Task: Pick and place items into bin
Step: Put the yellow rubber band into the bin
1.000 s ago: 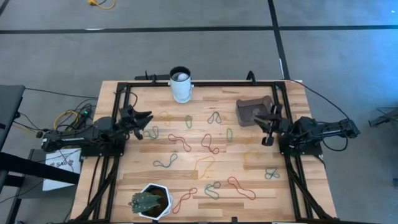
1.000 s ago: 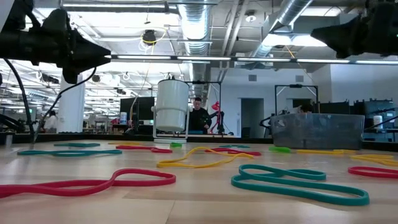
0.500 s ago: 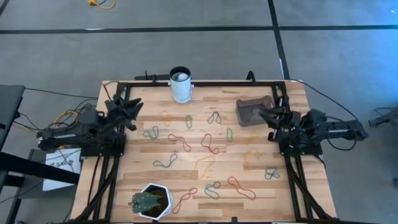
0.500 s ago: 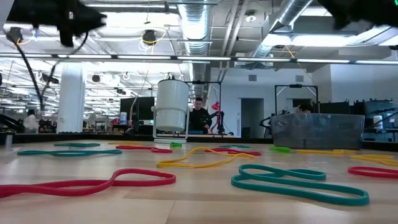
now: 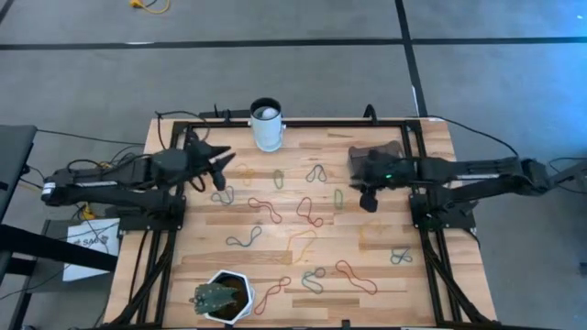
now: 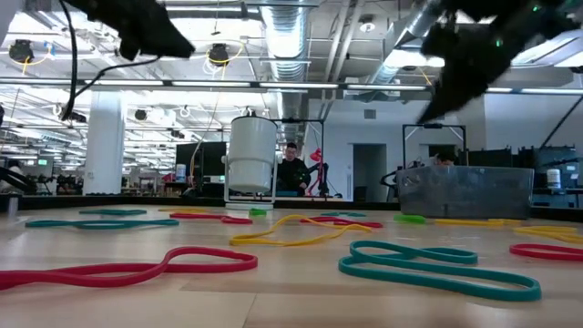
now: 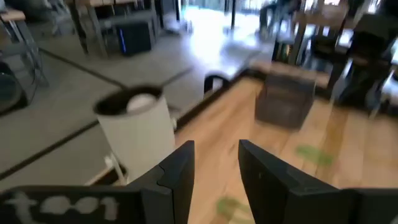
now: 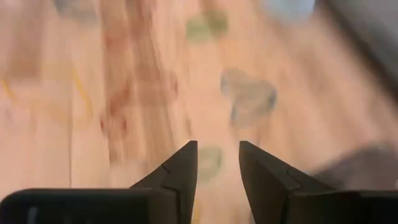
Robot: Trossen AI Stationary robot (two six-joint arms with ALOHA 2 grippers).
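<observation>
Both tools raised off the table [image 5: 376, 234] with fingers spread and empty, right tool [image 5: 368, 200] just near of the bin [image 5: 371, 156] at far right, left tool [image 5: 220, 163] far left, probably so each can drop onto the scattered rubber-band loops [image 5: 309, 213].

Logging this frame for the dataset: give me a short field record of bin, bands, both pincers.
bin: grey-brown tray, far right of the table, partly under the right arm; contents cannot be told
bands: rubber-band loops scattered across the table, none held
left pincer: open, above the table's far left, near the white cup
right pincer: open, raised beside the bin, over a green band
</observation>
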